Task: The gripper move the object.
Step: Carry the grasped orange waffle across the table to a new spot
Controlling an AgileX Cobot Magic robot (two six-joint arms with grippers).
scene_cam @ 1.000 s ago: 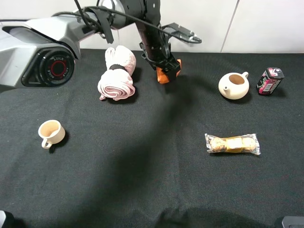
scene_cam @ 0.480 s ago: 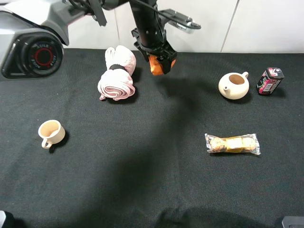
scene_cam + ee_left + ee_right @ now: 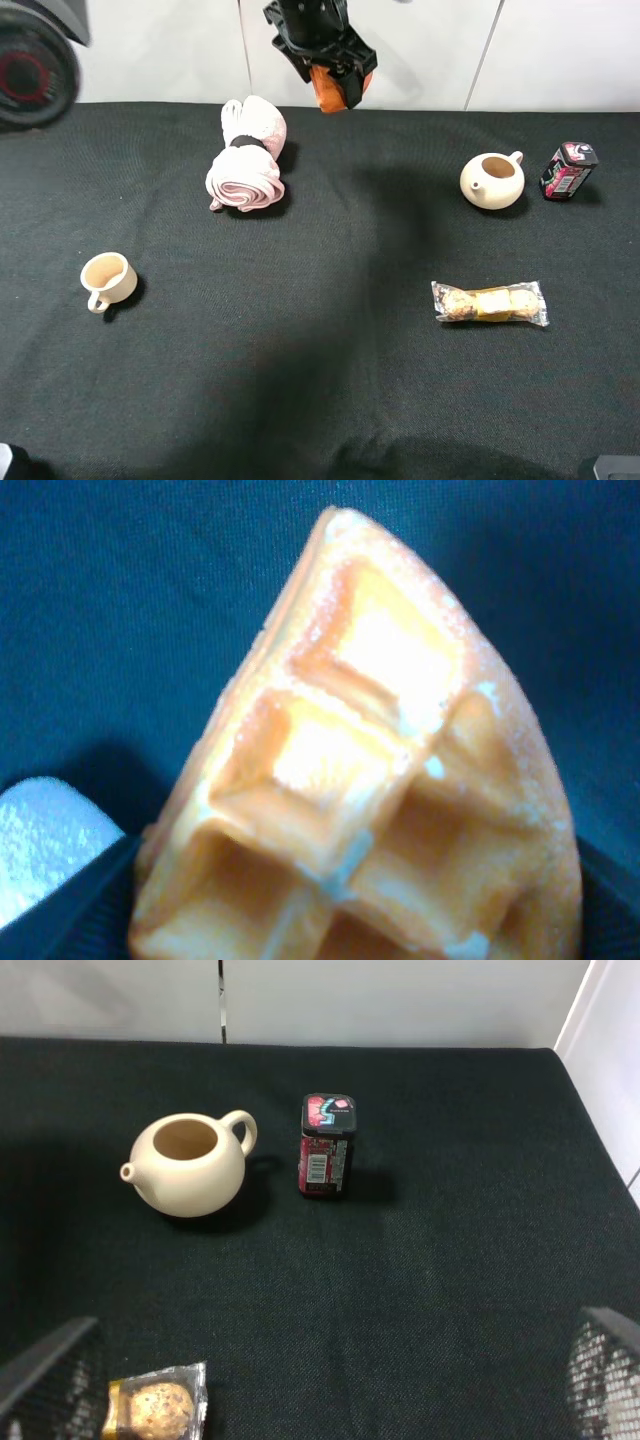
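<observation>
My left gripper [image 3: 334, 70], a dark black claw, hangs high over the back edge of the table. It is shut on the object, an orange-yellow toy waffle wedge [image 3: 327, 92], and holds it off the cloth. In the left wrist view the waffle [image 3: 380, 780] fills the frame, grid top showing, with the dark cloth far below. My right gripper [image 3: 330, 1360] is open and empty, its fingers [image 3: 45, 1360] wide apart above the front right of the table.
A rolled pink towel [image 3: 247, 155] lies just left of the held waffle. A beige cup [image 3: 107, 280] sits at left. A cream teapot [image 3: 492, 180] and a red can [image 3: 568, 170] stand at back right. A clear-wrapped snack pack [image 3: 490, 302] lies right of centre.
My left gripper has lifted the waffle up off the cloth and slightly left, towards the back wall. The other objects have not moved.
</observation>
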